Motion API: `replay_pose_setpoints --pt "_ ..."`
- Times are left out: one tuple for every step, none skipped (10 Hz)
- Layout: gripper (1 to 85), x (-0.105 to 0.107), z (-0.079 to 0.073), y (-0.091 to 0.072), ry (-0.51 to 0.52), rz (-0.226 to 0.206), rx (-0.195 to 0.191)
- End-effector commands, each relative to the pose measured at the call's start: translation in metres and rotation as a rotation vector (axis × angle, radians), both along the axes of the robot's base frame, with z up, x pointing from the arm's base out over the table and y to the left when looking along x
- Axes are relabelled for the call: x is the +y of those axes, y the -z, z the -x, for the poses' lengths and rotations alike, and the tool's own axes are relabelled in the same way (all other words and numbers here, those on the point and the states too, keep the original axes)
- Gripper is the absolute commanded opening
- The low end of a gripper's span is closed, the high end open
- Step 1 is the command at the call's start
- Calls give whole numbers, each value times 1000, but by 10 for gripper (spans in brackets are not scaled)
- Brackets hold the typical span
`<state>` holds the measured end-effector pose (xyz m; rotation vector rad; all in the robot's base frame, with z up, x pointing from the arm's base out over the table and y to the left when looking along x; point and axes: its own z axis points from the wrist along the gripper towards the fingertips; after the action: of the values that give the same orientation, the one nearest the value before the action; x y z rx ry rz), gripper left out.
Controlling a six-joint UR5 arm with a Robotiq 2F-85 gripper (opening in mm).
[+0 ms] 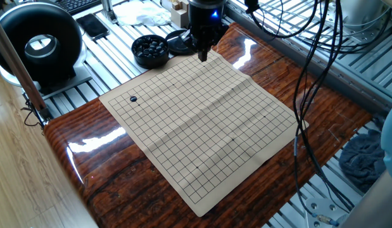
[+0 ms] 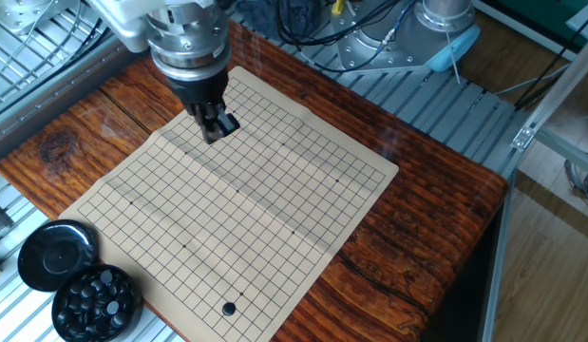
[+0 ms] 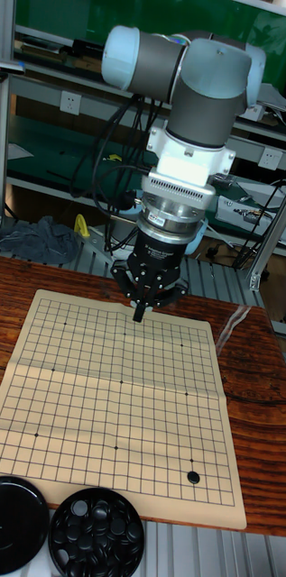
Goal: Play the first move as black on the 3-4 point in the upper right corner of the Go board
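Go board (image 1: 202, 130) lies flat on the bench (image 1: 101, 164), a crease across its middle. 1 black stone (image 1: 133, 99) sits on a grid point near 1 corner. End effector (image 2: 216, 128) hangs above the far edge, fingers together, empty. All three views show bowl of stones (image 3: 96, 536) beside lid (image 3: 12, 525).

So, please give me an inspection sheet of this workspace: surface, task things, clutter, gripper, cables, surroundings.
Surface: glossy wooden table, glare patches.
Job's things: Go board lies flat, creased; one black stone on it near a corner; bowl of black stones and its lid beside the board.
Clutter: nothing seen on the table apart from these.
Gripper: gripper above the board's far edge, away from the stone, jaws closed, nothing seen held.
Cables: black cables hang over the table's edge.
Surroundings: round black device, phone, blue cloth.
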<state>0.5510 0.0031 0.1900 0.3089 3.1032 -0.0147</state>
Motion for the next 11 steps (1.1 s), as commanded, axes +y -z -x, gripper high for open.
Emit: replay_pose_setpoints --pt "13 -10 -15 0 -29 22 -6" --pt "13 -12 -29 -3 -42 16 -6" --pt "13 -8 -45 -7 -46 -21 -7" --pt "13 -9 -58 -9 -54 -33 -7" --pt "13 -8 -73 -9 -71 -35 -13" --pt "13 -9 -85 -6 -77 -29 -13" --pt "13 -10 -96 -3 -91 -21 -15" --pt "13 -9 -106 0 -103 -23 -17" --pt "13 -9 -111 2 -115 -23 -18" --pt "13 -9 -112 2 -120 -21 -20" --pt "13 -10 -111 2 -123 -18 -18"
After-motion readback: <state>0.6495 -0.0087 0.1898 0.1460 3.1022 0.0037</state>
